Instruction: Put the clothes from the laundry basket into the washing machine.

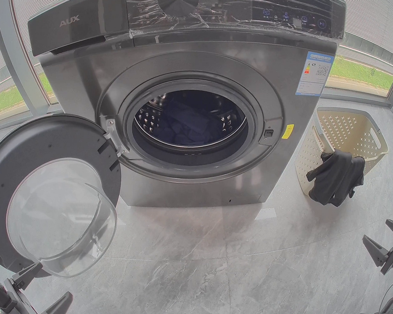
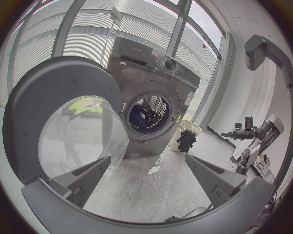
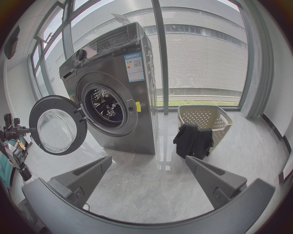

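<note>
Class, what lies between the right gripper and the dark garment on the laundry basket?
Bare grey floor only, between the right gripper and the dark garment, in the right wrist view.

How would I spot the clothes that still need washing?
Find the big grey washing machine with its round door open. Beside it, on the robot's right, stands a cream laundry basket. The black garment hangs over its front rim, the only cloth outside the drum.

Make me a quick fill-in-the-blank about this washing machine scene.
1. The washing machine door stands ___.
2. The laundry basket, with a dark garment over its rim, sits to the robot's ___ of the machine.
3. The left gripper and right gripper are empty and ___, not shut.
Missing words: open, right, open.
</note>
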